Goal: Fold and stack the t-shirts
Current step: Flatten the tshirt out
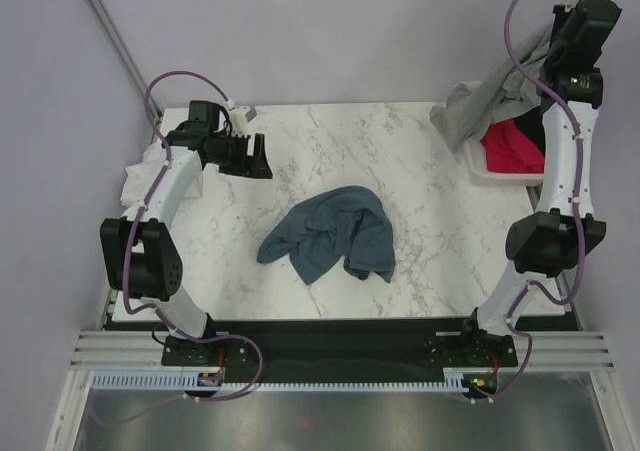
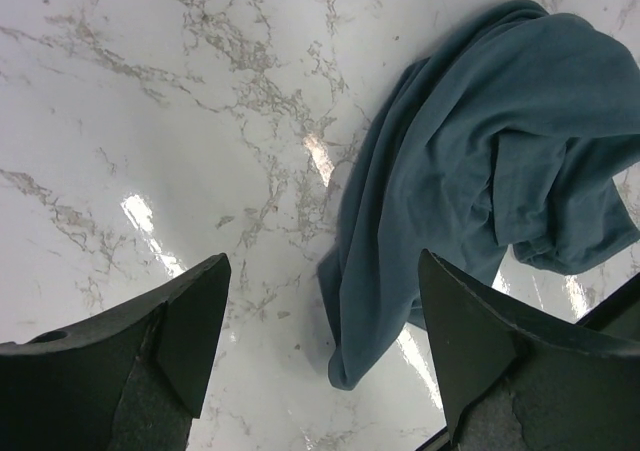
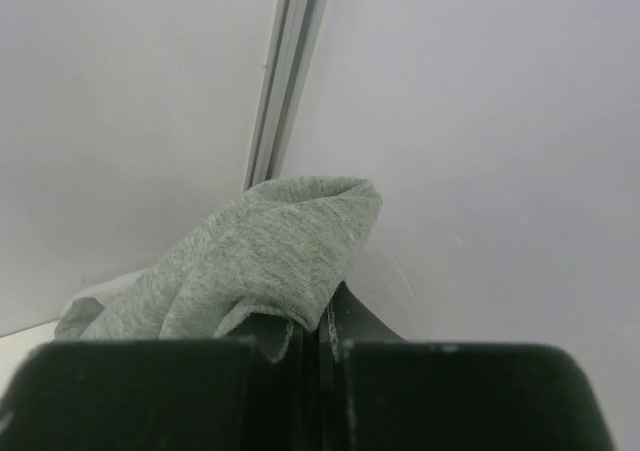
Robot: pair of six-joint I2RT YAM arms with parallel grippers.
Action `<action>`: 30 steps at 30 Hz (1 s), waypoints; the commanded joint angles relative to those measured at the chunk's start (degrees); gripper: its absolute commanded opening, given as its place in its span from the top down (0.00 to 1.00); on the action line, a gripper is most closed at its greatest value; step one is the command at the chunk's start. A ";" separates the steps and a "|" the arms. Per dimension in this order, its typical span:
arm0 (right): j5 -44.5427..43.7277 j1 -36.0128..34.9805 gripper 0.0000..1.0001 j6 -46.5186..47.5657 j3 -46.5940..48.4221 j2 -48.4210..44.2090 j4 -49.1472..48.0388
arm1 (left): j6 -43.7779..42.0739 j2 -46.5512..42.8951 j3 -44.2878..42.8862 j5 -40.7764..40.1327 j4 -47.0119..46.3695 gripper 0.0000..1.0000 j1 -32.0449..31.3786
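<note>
A slate-blue t-shirt (image 1: 335, 233) lies crumpled in the middle of the marble table; it also shows in the left wrist view (image 2: 480, 161). My left gripper (image 1: 258, 157) is open and empty, held above the table's far left part, apart from the shirt (image 2: 322, 321). My right gripper (image 1: 545, 46) is raised high at the far right and is shut on a grey t-shirt (image 1: 485, 106), which hangs down over the basket. In the right wrist view the grey cloth (image 3: 250, 261) bunches over the closed jaws (image 3: 320, 331).
A white basket (image 1: 487, 169) at the table's right edge holds a red cloth (image 1: 512, 146). White cloth (image 1: 140, 176) lies at the table's left edge beside the left arm. A metal post (image 3: 285, 71) stands against the back wall.
</note>
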State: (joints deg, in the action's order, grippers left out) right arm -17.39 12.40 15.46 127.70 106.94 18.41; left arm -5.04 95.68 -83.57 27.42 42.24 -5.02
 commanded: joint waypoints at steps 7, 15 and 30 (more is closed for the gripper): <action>-13.89 2.88 1.00 3.34 2.10 3.10 -8.21 | -1.38 -0.49 -2.74 0.62 -0.05 0.16 -1.93; -14.52 5.79 1.00 8.62 8.00 3.28 -15.33 | -2.08 -0.41 -2.47 -0.17 -0.05 0.15 -2.63; 1.02 4.91 0.02 2.47 0.37 1.26 -2.87 | -1.55 0.04 -3.27 0.53 0.12 0.14 -4.04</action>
State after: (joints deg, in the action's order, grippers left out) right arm -24.05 18.11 23.18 130.63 111.46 10.02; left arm -5.23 96.31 -85.12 27.14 42.37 -8.84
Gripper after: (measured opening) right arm 0.942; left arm 0.859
